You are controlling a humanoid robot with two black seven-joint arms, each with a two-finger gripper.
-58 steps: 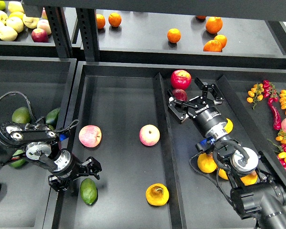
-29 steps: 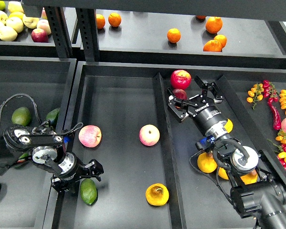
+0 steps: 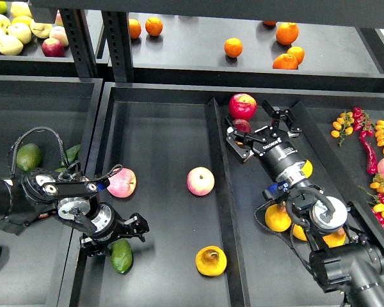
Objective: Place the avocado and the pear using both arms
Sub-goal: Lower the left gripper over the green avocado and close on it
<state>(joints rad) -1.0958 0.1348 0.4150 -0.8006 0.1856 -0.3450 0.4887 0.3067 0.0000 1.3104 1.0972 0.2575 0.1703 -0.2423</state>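
Note:
The avocado, glossy green and oval, lies at the front left of the middle tray. My left gripper is open just above and behind it, with its fingers spread to either side and not closed on it. The pear, yellow-orange with a brownish patch, lies at the front of the same tray, apart from both grippers. My right gripper is open and empty over the right tray, next to a dark red apple and a red apple.
Two pink-yellow apples lie mid-tray. Darker avocados sit in the left tray. Yellow fruits lie under my right arm. Chilies and cherry tomatoes are at far right. Oranges are on the back shelf.
My left arm has moved right and forward, bringing the open gripper over the avocado. The right arm has barely moved. The fruits have stayed put.

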